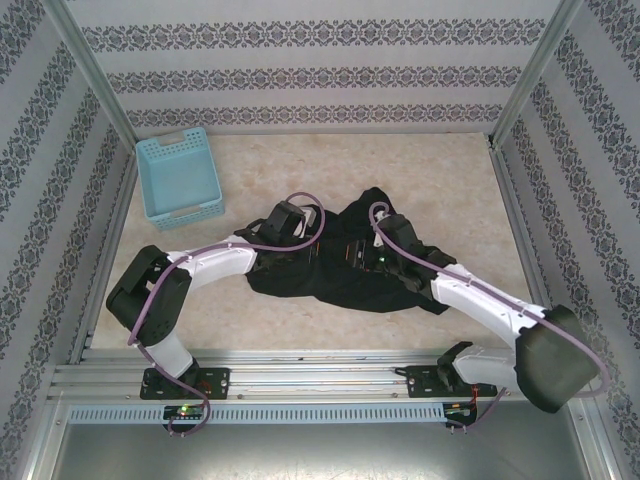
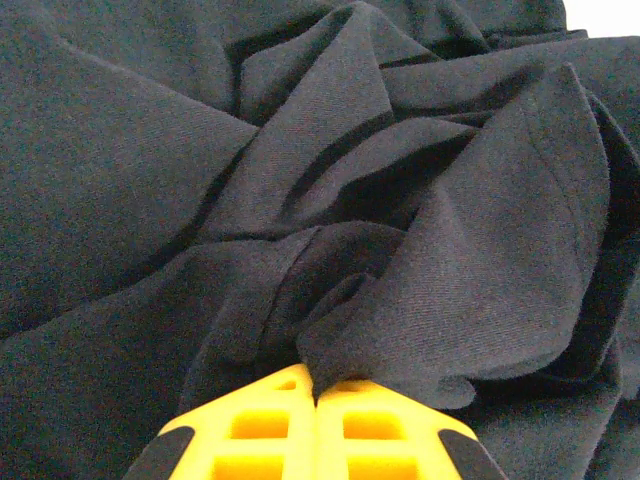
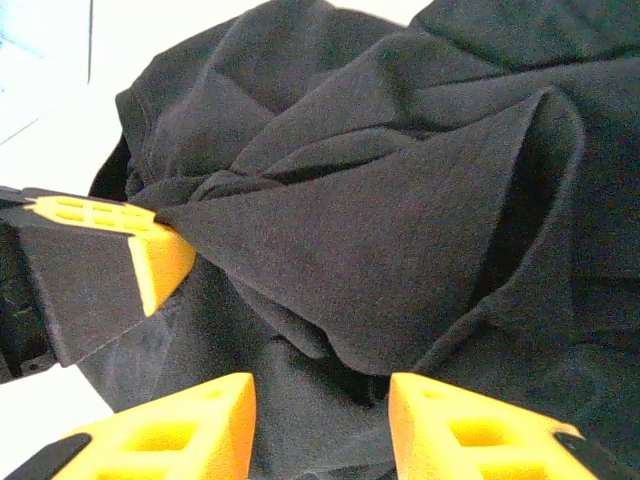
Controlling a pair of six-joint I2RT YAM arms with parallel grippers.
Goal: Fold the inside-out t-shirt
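The black t-shirt point(image 1: 372, 262) lies crumpled in a heap at the middle of the table, and both arms reach into it. In the left wrist view my left gripper point(image 2: 316, 392) is shut on a pinched fold of the t-shirt point(image 2: 440, 250), the cloth rising out from between its yellow fingers. My right gripper point(image 3: 322, 400) stands open just above the t-shirt point(image 3: 400, 210), with dark fabric below the gap and nothing clamped. The left gripper's yellow fingers point(image 3: 150, 250) show at the left of the right wrist view, holding a stretched point of cloth. No neck tag is visible.
A light blue plastic basket point(image 1: 180, 177) stands at the back left of the table. Patterned walls and metal posts enclose the table on three sides. Bare beige tabletop point(image 1: 450, 180) lies behind and to the right of the shirt.
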